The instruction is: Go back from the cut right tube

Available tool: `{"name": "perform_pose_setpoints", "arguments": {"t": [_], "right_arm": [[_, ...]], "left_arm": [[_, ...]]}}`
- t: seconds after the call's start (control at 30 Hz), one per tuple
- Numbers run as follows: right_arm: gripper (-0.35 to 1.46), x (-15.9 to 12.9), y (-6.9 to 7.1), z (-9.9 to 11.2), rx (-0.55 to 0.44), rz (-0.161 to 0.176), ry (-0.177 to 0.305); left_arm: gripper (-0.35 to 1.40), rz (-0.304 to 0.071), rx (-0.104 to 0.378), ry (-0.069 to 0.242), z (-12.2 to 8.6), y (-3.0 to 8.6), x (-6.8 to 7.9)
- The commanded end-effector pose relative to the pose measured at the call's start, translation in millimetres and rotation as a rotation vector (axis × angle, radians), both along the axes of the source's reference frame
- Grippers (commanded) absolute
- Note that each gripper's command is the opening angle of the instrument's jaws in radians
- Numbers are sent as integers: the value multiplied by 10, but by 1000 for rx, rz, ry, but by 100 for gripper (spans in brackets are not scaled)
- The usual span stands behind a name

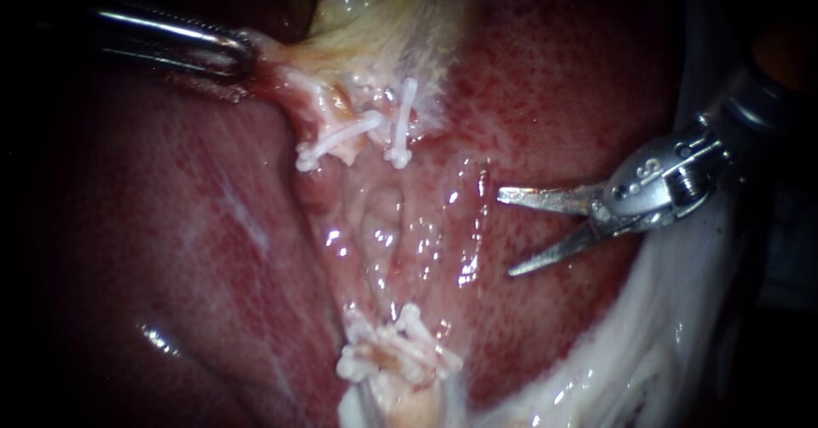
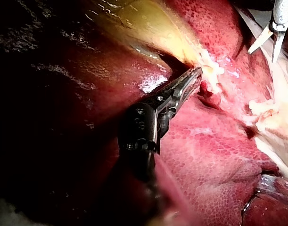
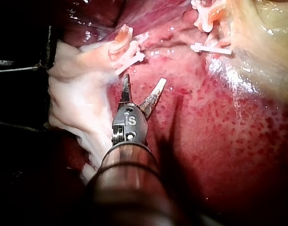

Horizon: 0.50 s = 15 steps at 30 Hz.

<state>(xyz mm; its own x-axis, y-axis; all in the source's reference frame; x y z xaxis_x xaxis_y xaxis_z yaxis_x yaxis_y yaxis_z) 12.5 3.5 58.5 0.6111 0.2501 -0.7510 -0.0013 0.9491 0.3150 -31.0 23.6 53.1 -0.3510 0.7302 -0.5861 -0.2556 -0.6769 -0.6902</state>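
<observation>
White clips lie apart from my right instrument, its blades wide and empty; my left instrument clamps the gallbladder edge

Instruments: two, left instrument and right instrument. Separate white clips: two, upper left clip and upper right clip. Lower clip cluster: one bunch, count unclear. Liver: one. Gallbladder: one.

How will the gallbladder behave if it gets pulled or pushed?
Probably floppy: the gallbladder stretches into a point toward the left instrument. Likely slippery, since its surface glistens wet. Possibly tear-prone near the clips.
</observation>
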Motion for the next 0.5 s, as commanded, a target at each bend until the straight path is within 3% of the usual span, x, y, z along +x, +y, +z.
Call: {"name": "perform_pose_setpoints", "arguments": {"t": [0.03, 0.27, 0.5], "right_arm": [[145, 0, -1, 0, 1, -2, 2], [145, 0, -1, 1, 1, -2, 2], [145, 0, -1, 0, 1, -2, 2]], "left_arm": [[-35, 8, 1, 8, 5, -2, -3], [-35, 51, 0, 21, 38, -22, -26], [-35, 60, -2, 19, 38, -21, -30]]}}
